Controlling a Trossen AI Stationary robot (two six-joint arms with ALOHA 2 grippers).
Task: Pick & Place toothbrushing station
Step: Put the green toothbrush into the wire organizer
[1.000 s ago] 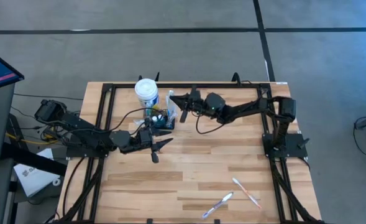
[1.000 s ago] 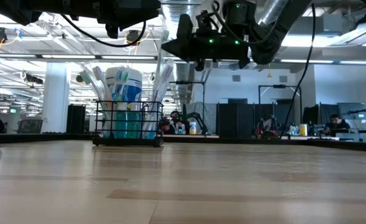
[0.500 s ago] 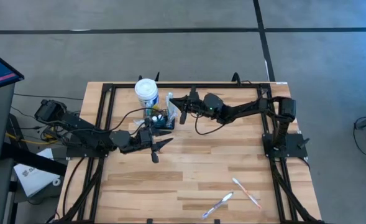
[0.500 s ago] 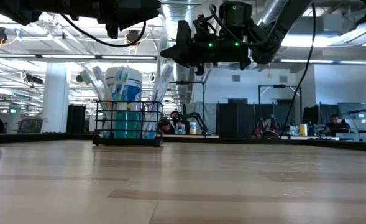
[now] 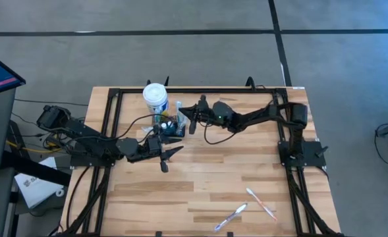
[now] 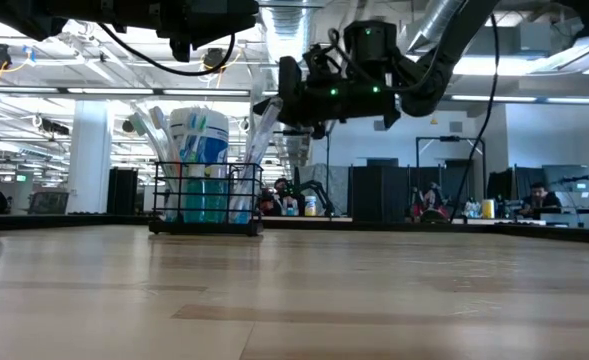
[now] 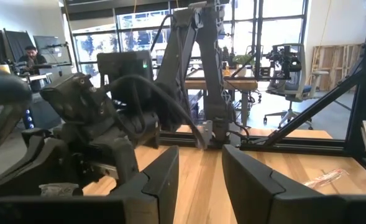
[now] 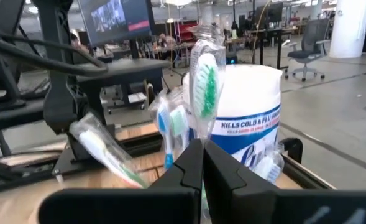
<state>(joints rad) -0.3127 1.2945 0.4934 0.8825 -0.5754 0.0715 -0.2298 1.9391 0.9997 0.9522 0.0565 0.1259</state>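
Note:
The toothbrushing station (image 5: pixel 170 125) is a black wire caddy holding several toothbrushes; it stands on its base at the table's far left-centre and also shows in the low view (image 6: pixel 206 205). The white blue-labelled tub (image 5: pixel 155 97) stands just behind it. My right gripper (image 5: pixel 187 113) is shut and hovers at the caddy's right side, level with the brush tops (image 6: pixel 274 100). A wrapped green-bristled toothbrush (image 8: pixel 201 81) stands just past its fingertips (image 8: pixel 201 149); whether they touch I cannot tell. My left gripper (image 5: pixel 170 158) is open and empty, nearer than the caddy (image 7: pixel 200 162).
Two wrapped toothbrushes (image 5: pixel 234 214) (image 5: pixel 261 203) lie at the near right of the table. Black frame rails (image 5: pixel 200 90) run along the far edge and both sides. Bare wood lies between the caddy and the near edge.
My right gripper has come down a little, its fingers staying shut. The caddy and its brushes have stayed in place.

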